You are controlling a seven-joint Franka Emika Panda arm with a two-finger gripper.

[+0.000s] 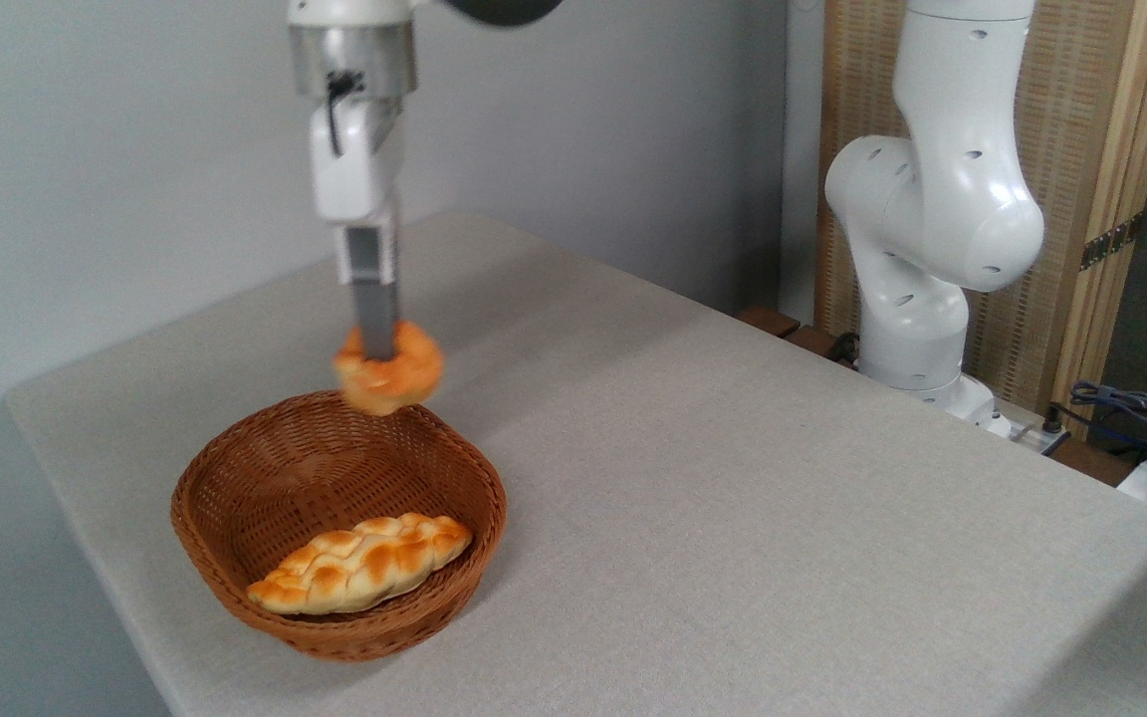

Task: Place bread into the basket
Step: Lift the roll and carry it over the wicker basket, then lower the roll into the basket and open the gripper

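The bread (402, 377), a small round orange-golden bun, hangs in the air above the far rim of the basket (235, 588). My gripper (375, 344) comes straight down from the top of the picture and is shut on the bun, with its dark fingers (374, 314) pressed into the bun's top. The basket is brown woven wicker and stands near the table's left front corner. The bun does not touch the basket.
A longer, paler braided loaf (362, 562) lies inside the basket at its near side. The grey table (733, 478) stretches to the right. The arm's white base (932, 229) stands at the table's far right edge, with cables (1131, 408) beside it.
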